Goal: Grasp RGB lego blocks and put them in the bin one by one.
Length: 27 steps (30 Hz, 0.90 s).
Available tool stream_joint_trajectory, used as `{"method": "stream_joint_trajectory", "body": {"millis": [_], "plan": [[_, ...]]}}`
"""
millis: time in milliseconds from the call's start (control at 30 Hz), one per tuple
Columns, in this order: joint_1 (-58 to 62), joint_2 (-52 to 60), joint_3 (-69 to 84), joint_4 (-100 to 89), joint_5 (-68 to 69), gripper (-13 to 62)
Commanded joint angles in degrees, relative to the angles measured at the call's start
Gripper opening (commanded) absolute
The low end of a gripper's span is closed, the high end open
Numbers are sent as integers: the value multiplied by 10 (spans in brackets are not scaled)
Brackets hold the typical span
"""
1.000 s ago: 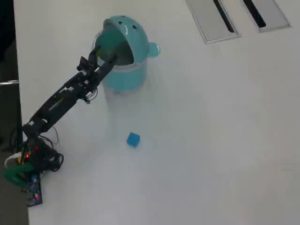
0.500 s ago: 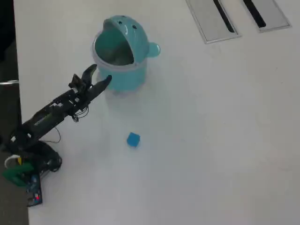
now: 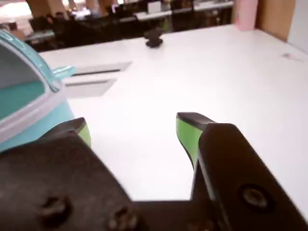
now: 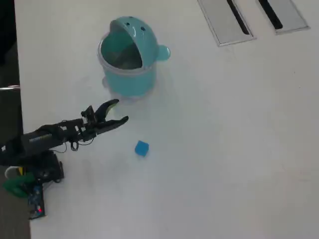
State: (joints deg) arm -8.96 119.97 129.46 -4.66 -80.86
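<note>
- Wrist view: my end effector (image 3: 132,127) has its jaws spread apart with nothing between them; I can see green pads on the inner faces and bare white surface (image 3: 192,72) through the gap. The bin (image 3: 29,103) sits at the left edge of this view, just beside the left jaw, showing a teal wall, a pale rim band and the domed lid above. No block shows up here, so I can't aim from this camera alone.
- Overhead view: the end effector (image 4: 117,111) is open and empty, hovering between the bin (image 4: 130,82) and the blue block (image 4: 142,148). The block lies alone on the surface, clear of the bin and just beyond my fingertips toward the lower right of the view. I see only this one block; no red or yellow-green one is on the surface.
- Risks as I judge them: the block is tiny and light, so a jaw landing on its edge could flick it away or tip it. Its sides sit slightly skewed to my jaw line, so closing on a corner could squirt it out. Descending too far could jam the tips on the surface.
- The thing itself: a small, bright blue, cube-like piece of hard plastic, far smaller than the bin, likely slippery between the pads.
</note>
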Motion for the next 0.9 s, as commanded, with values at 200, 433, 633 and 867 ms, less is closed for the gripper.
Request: {"method": "stream_joint_trajectory", "body": {"millis": [200, 433, 633, 867], "plan": [[50, 21, 18, 32, 4, 324], [56, 18, 39, 120, 6, 325], [51, -36, 56, 118, 12, 324], [56, -141, 39, 95, 33, 324]]}}
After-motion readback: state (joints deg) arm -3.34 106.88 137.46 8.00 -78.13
